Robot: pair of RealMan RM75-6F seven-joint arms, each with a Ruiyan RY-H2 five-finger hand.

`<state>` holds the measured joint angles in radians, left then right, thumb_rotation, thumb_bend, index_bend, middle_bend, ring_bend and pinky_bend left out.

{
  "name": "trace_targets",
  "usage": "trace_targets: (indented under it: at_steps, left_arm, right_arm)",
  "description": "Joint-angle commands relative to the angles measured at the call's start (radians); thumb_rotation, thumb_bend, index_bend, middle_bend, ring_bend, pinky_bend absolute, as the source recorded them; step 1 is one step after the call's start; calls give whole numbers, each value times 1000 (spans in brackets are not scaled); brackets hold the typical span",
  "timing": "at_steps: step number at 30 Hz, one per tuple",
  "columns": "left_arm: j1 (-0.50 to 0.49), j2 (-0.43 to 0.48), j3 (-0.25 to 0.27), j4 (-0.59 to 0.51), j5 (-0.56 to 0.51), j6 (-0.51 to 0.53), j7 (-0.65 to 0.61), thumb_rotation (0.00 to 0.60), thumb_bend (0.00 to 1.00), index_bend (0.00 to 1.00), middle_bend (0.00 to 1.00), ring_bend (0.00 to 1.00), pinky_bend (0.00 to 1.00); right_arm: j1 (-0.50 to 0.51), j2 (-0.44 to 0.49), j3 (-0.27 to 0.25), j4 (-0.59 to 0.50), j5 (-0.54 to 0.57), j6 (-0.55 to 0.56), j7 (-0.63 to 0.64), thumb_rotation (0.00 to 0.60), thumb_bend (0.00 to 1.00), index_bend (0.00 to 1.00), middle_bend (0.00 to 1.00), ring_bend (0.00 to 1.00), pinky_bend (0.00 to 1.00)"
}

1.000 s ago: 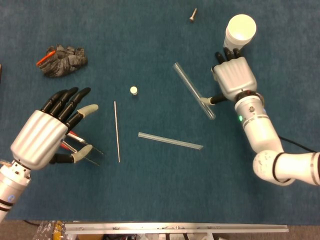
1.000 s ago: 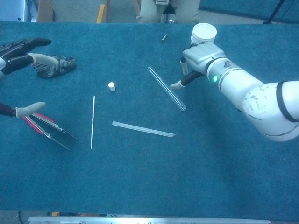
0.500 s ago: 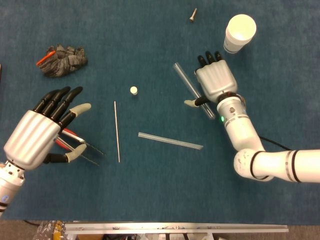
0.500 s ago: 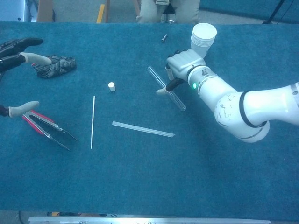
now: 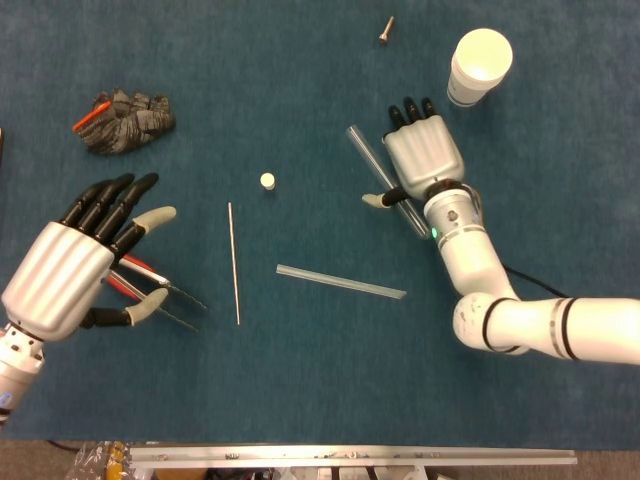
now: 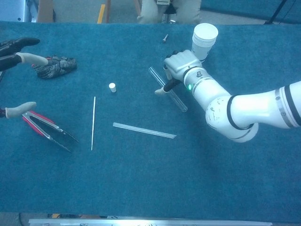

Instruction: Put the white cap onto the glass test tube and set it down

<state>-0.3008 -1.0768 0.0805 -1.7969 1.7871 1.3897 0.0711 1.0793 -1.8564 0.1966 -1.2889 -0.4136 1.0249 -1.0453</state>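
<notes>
The glass test tube (image 5: 369, 154) (image 6: 162, 84) lies at a slant on the blue table, right of centre. My right hand (image 5: 424, 154) (image 6: 180, 64) is spread over the tube's middle, with the thumb on the tube's left side and the fingers pointing away, left of the cup. The tube lies flat, and I cannot tell whether the hand touches it. The small white cap (image 5: 267, 181) (image 6: 112, 87) stands alone on the cloth, well left of the tube. My left hand (image 5: 80, 263) (image 6: 18, 49) hovers at the left with fingers apart, holding nothing.
Red-handled tweezers (image 5: 155, 287) (image 6: 47, 130) lie under the left hand. A thin rod (image 5: 233, 262) (image 6: 93, 122) and a flat clear strip (image 5: 340, 282) (image 6: 144, 130) lie mid-table. A white paper cup (image 5: 480, 62) (image 6: 205, 36), a screw (image 5: 386, 30) and a crumpled dark glove (image 5: 125, 120) sit at the back.
My right hand has moved left from beside the paper cup to over the test tube. The left hand drifted slightly left. Tube and cap have not moved.
</notes>
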Motion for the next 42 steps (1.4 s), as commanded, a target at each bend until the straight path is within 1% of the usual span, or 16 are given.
trace_targets:
  at_steps: [1,11,17,23,25,30,32,37,40,42]
  left_arm:
    - [2,2,0,0,-2,1,-2,381,260,168,0,0,6]
    - [18,5,-1,8,1,19,-13,381,260,168,0,0,6]
    - [25,8,-2,14,4,29,-22,382,260,168,0,0,6]
    - [31,9,-2,14,7,34,-23,379,260,168,0,0,6]
    - [34,11,-2,14,7,36,-24,379,260,168,0,0,6]
    - [40,16,-3,14,8,43,-26,378,260,168,0,0,6]
    - [42,17,-3,15,7,43,-29,375,260,168,0,0,6]
    - [44,17,-5,18,7,45,-31,377,260,168,0,0,6]
    - [45,17,-6,19,6,44,-32,374,260,168,0,0,6]
    - [45,18,-6,19,6,42,-32,371,260,168,0,0,6]
  right_arm:
    - [7,-22,5,31,-19,-15,14,219,0,421,118,0,99]
    - [22,-73,17,85,-54,-31,27,217,0,413,118,0,99]
    - [27,-88,21,94,-66,-34,21,219,0,413,117,0,99]
    - [34,-103,26,101,-63,-37,7,251,3,413,108,0,99]
    - [36,-109,27,106,-68,-42,9,270,34,413,105,0,99]
    - [37,-123,31,118,-87,-55,25,326,178,413,104,0,99]
    - [38,-129,32,124,-93,-58,28,345,218,413,104,0,99]
    - [40,-138,38,132,-104,-65,37,356,295,413,104,0,99]
    - [40,-142,43,136,-113,-68,46,382,336,413,104,0,99]
    - [41,-145,46,139,-118,-71,51,389,353,413,104,0,99]
